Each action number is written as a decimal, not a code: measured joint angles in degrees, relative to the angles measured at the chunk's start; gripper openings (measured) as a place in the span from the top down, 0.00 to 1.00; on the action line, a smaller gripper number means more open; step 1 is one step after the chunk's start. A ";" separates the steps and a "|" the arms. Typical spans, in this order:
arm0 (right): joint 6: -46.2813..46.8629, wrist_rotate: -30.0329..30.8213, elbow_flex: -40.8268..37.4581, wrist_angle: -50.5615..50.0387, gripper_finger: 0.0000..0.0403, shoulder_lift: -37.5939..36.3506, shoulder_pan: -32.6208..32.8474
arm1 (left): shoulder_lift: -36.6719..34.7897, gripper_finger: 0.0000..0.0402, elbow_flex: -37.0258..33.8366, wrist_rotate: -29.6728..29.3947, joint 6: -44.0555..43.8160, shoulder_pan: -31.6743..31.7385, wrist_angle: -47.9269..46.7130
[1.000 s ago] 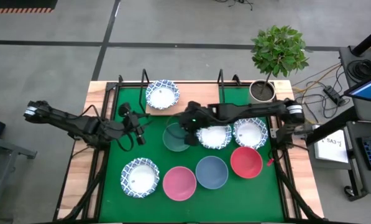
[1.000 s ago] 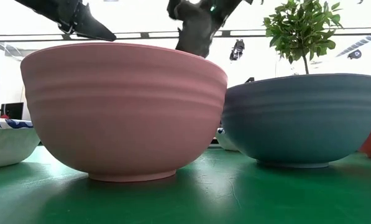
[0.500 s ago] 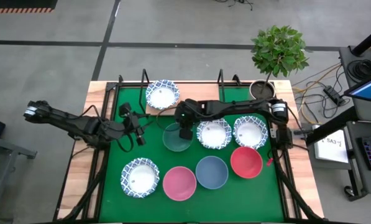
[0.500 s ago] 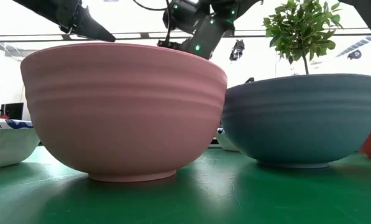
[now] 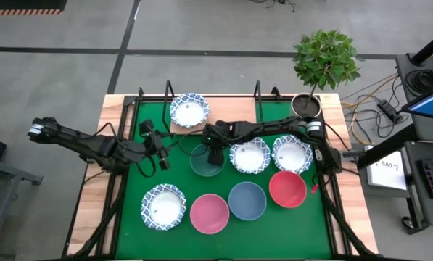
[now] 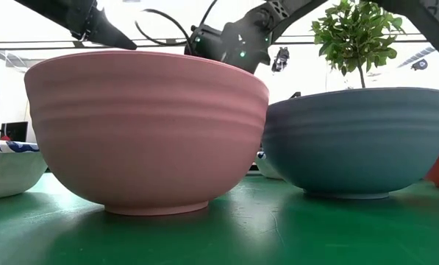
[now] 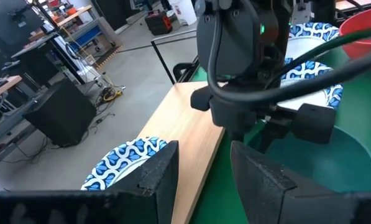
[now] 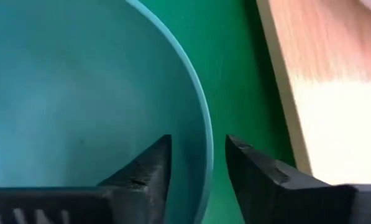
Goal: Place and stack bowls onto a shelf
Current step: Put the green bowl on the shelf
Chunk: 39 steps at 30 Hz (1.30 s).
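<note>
The right arm's dark two-finger gripper (image 8: 196,163), fingers parted astride the plain dark green round bowl's (image 5: 206,161) rim, is needing a square, firm pinch before lifting toward the light-wood shelf board (image 8: 325,74).

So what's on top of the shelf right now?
One patterned bowl sits on the shelf; the rest of the board looks bare. The right arm covers its front edge.

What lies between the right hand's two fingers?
The right wrist view shows the green bowl's rim in the gap of the right hand: one finger is inside the bowl, the other outside, over the mat.
</note>
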 joint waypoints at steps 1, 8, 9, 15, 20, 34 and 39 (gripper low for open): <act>0.45 -0.02 0.00 -0.29 0.71 0.00 0.00 | 0.00 0.68 0.00 0.02 0.22 0.00 0.12; 1.62 -0.66 0.00 -0.01 0.96 -0.54 0.00 | 0.02 0.68 -0.02 -0.01 1.08 0.00 1.59; 1.80 -0.77 0.00 0.06 0.96 -0.81 0.00 | 0.02 0.68 -0.02 -0.01 1.08 0.00 1.65; 2.79 -2.88 -0.07 -0.99 0.98 -3.05 0.00 | 0.02 0.68 -0.02 -0.01 1.08 0.00 1.70; 2.48 -3.05 -0.07 -4.06 0.98 -8.12 -0.61 | 0.02 0.68 0.16 -0.02 1.08 0.00 1.84; -1.82 -2.55 -0.07 -7.53 0.98 -16.57 -14.99 | 0.02 0.68 0.42 -0.03 1.08 0.00 2.21; -3.89 -2.39 -0.07 -8.46 0.98 -13.78 -20.55 | 0.02 0.68 0.42 -0.03 1.15 0.00 2.27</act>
